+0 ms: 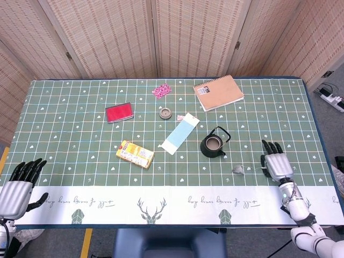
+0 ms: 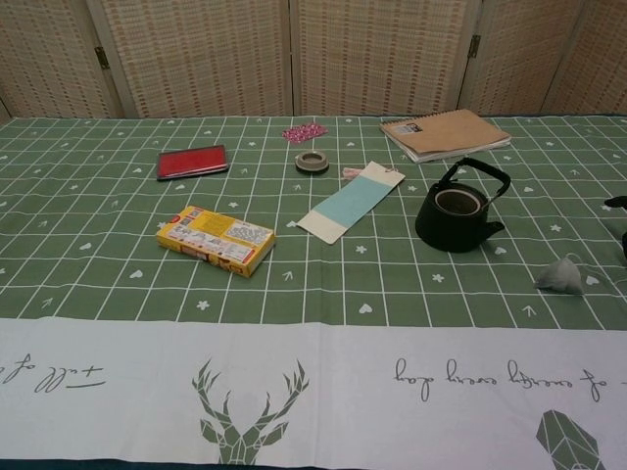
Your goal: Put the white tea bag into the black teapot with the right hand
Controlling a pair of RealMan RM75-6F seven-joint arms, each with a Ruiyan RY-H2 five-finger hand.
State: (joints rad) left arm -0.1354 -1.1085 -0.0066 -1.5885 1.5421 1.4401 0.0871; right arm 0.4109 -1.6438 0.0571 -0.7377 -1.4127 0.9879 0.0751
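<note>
The white tea bag [image 1: 238, 170] [image 2: 561, 276] lies on the green cloth near the table's front right. The black teapot [image 1: 213, 143] [image 2: 455, 213] stands lidless with its handle up, a little behind and left of the bag. My right hand [image 1: 276, 161] lies flat on the table to the right of the bag, fingers apart, holding nothing; only a dark tip of it shows at the chest view's right edge. My left hand [image 1: 19, 186] rests at the front left corner, fingers spread and empty.
A yellow box [image 1: 135, 153], a blue-and-white paper strip [image 1: 179, 133], a tape ring [image 1: 165, 113], a red case [image 1: 119, 112], a pink packet [image 1: 160, 90] and a spiral notebook [image 1: 218, 92] lie across the table. Folding screens stand behind.
</note>
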